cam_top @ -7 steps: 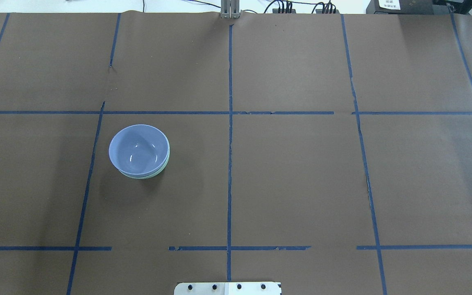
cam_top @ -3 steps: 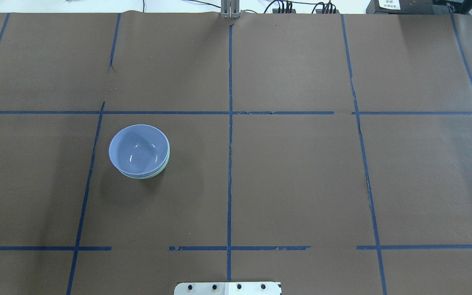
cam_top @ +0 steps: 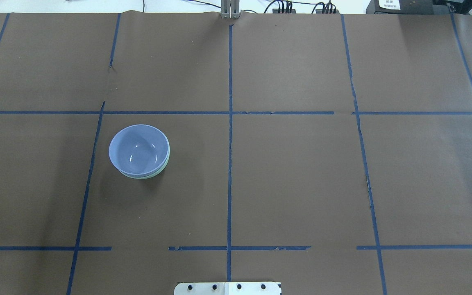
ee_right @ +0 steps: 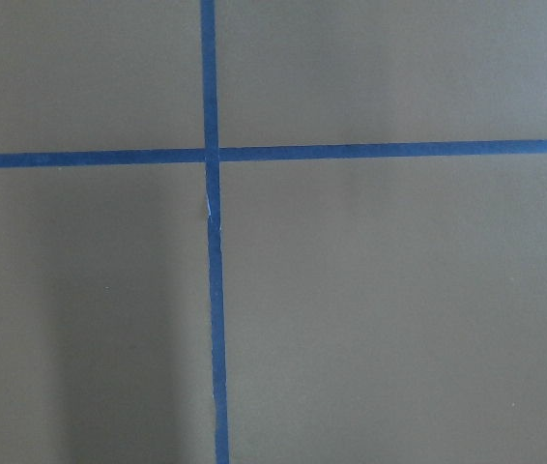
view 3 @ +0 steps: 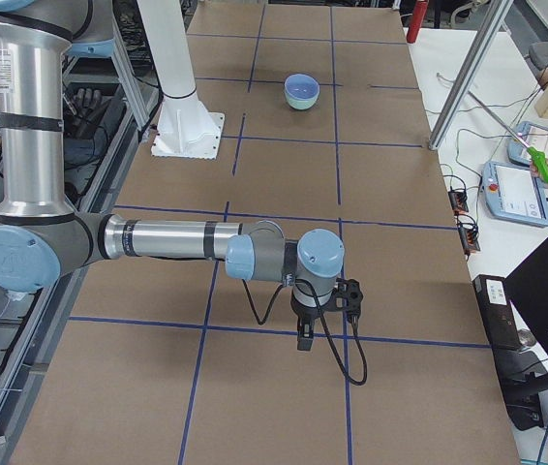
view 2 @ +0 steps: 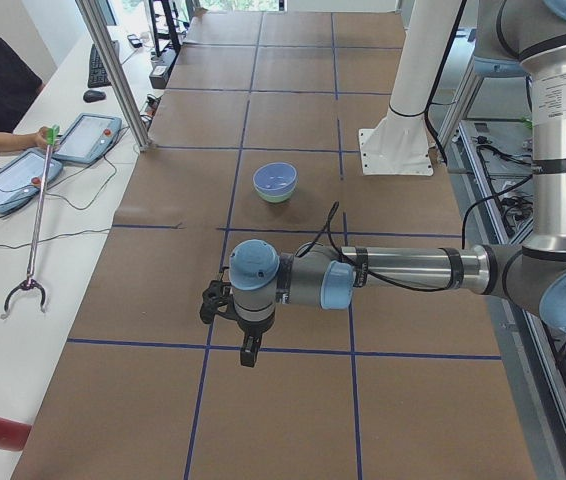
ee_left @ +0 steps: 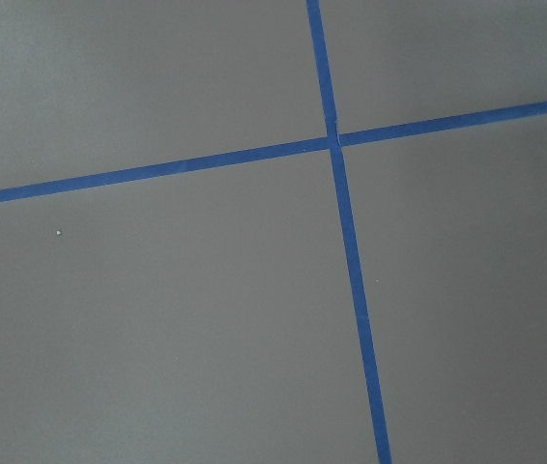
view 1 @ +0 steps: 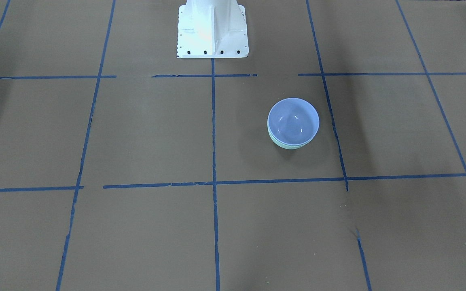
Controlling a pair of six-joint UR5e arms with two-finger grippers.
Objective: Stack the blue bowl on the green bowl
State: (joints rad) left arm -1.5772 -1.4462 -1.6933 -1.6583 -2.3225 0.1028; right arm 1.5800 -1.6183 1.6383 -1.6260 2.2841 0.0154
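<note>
Stack looks done: blue bowl [cam_top: 138, 149] nests in green bowl [cam_top: 142, 176], rim peeking at 5 o'clock. Don't nudge it; left tool [view 2: 249, 350] and right tool [view 3: 305, 337] hang well apart (open/closed: can't tell).

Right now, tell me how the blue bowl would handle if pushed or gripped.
Glossy with bright glints, the blue bowl looks rigid and probably slippery to pinch. Since it sits nested in the green bowl, a push would likely move both.
</note>
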